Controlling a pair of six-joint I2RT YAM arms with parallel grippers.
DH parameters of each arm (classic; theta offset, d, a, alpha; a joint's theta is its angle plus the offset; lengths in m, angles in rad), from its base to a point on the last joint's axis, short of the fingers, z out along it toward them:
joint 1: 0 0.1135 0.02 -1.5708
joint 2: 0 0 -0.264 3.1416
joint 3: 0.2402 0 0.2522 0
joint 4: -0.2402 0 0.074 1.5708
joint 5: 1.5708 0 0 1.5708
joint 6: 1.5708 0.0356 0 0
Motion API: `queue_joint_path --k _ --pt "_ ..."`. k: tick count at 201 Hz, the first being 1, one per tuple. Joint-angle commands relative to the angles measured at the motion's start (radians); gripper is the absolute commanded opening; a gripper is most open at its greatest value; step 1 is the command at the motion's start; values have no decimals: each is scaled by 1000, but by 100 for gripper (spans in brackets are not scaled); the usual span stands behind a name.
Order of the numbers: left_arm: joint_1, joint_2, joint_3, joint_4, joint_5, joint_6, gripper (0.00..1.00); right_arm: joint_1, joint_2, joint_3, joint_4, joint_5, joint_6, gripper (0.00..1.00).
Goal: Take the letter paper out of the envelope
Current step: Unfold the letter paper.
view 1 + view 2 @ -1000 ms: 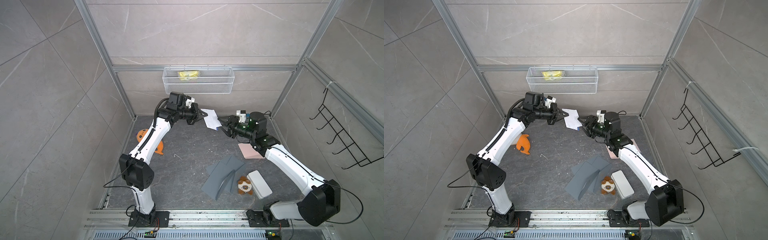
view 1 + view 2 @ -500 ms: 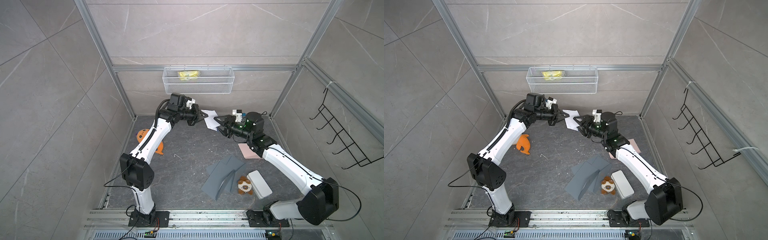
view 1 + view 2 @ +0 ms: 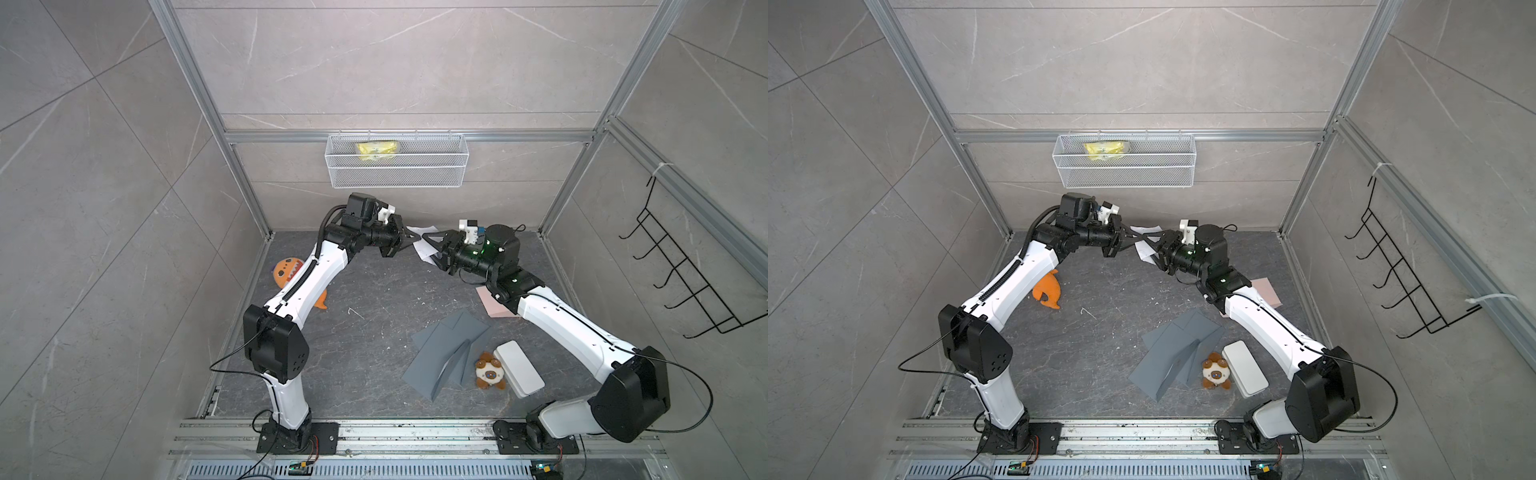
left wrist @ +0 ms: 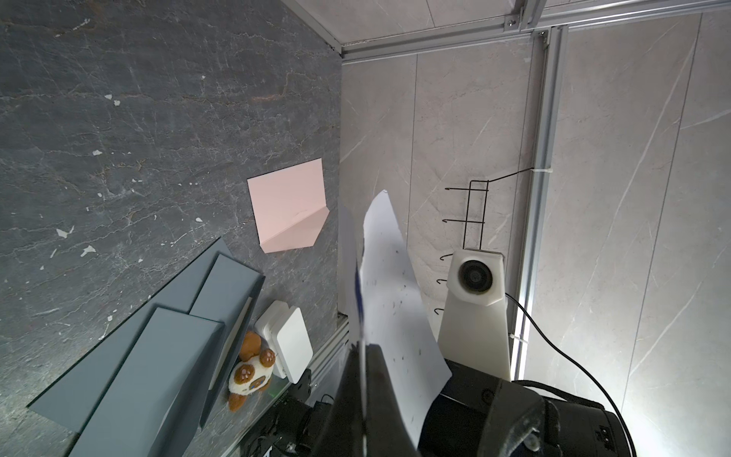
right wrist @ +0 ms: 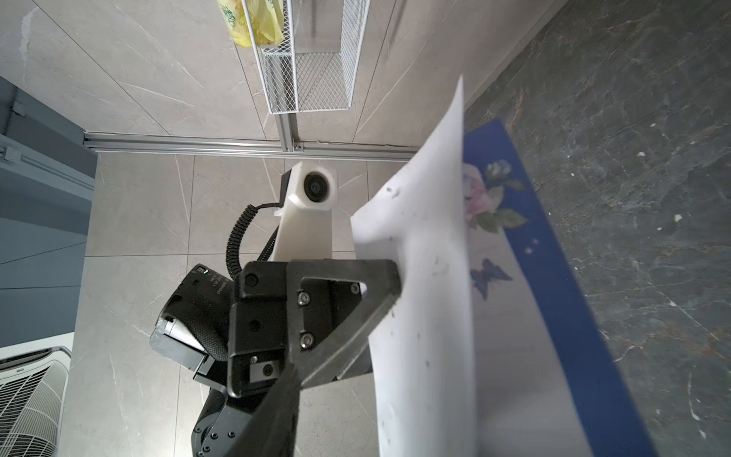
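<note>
Letter paper (image 5: 510,245): apparently the blue-bordered floral sheet, held in mid-air. It lies against the white envelope (image 5: 419,285), just past the left fingers (image 5: 348,269), which are pressed together and pinching the envelope's edge. Cannot tell whether that pinch also catches the blue sheet. At the opposite edge, the right fingers (image 3: 434,239) are spread and straddle it in a top view.

Risks:
- If the right fingers close on both layers, pulling tears the paper or drags the envelope free.
- A loose pinch drops everything to the counter (image 3: 374,299).
</note>
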Motion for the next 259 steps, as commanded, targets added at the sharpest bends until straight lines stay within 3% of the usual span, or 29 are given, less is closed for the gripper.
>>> queue_joint_path --k 1,23,73,84,113,134,165,207,233,259 --pt "-9 -65 2 60 -3 -25 0 7 15 19 29 25 11 41" --pt "-15 -70 -3 65 -5 -30 0 10 19 21 14 40 9 34" --pt "-15 -81 -7 72 -14 -32 0 9 10 37 -77 79 -43 5" --pt "-15 -81 -2 65 -14 -21 14 9 4 53 -118 89 -75 0" --pt "-3 -83 41 -17 -45 66 55 10 5 150 -275 94 -208 0" --pt "34 -96 59 -60 -57 147 72 10 29 285 -464 86 -363 0" --pt "103 -125 55 -50 -22 275 68 7 110 543 -794 23 -655 0" --pt "200 -189 -85 226 218 355 66 7 272 904 -1226 -129 -1063 0" --pt "226 -196 -120 308 357 382 66 8 325 1022 -1371 -170 -1212 0" --pt "226 -186 -159 379 469 378 67 7 330 1001 -1370 -241 -1250 0"
